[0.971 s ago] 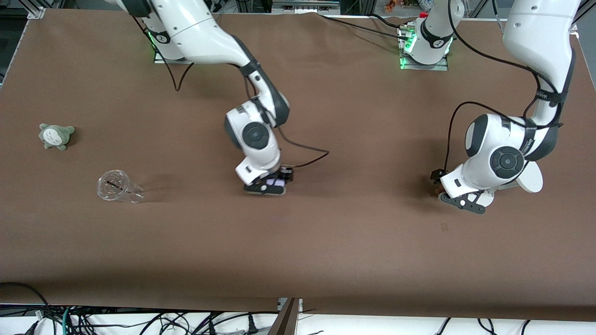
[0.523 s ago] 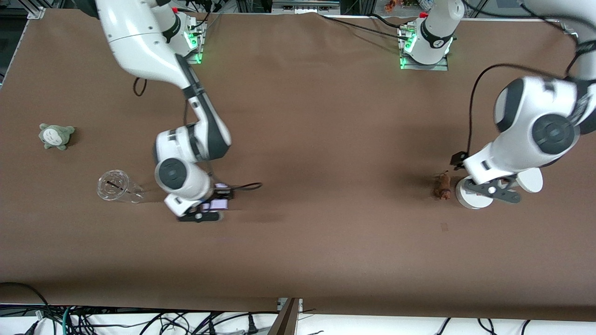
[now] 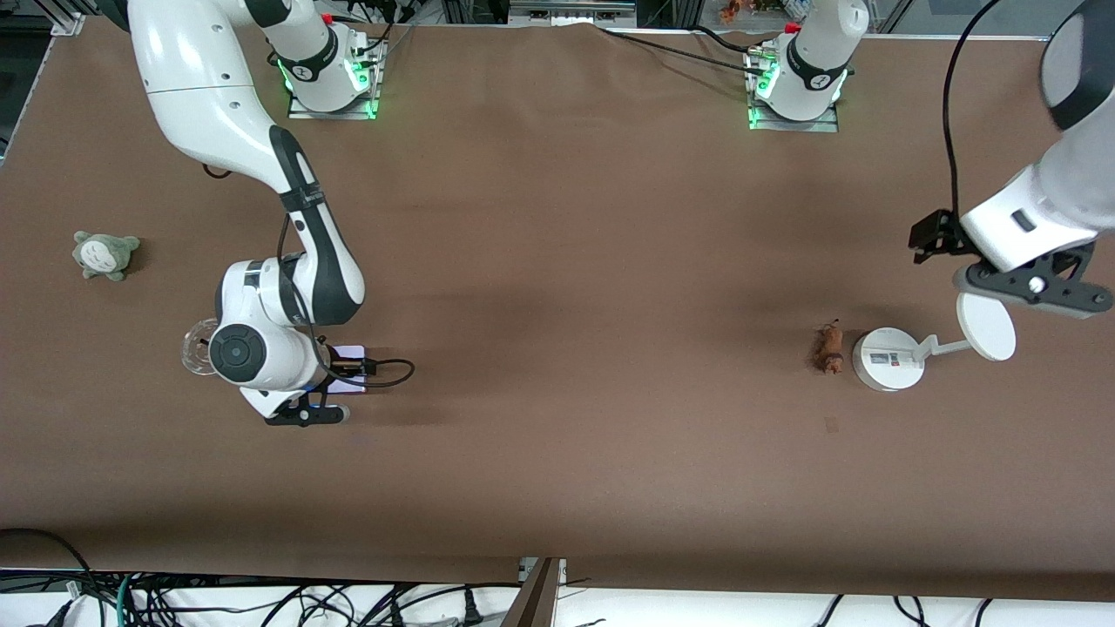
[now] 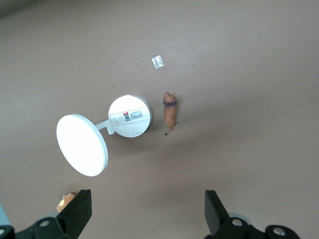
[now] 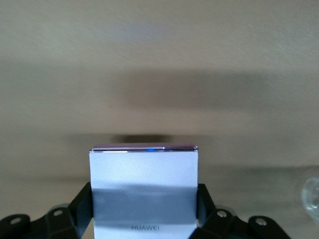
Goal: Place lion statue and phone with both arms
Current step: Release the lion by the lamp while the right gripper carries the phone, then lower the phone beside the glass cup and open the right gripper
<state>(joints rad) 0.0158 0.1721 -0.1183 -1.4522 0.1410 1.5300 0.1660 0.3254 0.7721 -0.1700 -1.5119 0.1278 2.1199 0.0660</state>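
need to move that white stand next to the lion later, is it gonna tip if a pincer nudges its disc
Probably yes. The white stand rests on a small round base while its bigger disc hangs off to one side on a thin arm, so it looks top-heavy that way. It looks rigid, so it should slide or topple whole. The lion statue lies close beside the base and could get knocked.

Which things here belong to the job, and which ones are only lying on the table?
Job:
- lion statue, on the table beside the white stand
- phone, held in the right gripper
- left gripper, open, raised over the stand

Lying about:
- white stand
- grey-green plush
- clear cup
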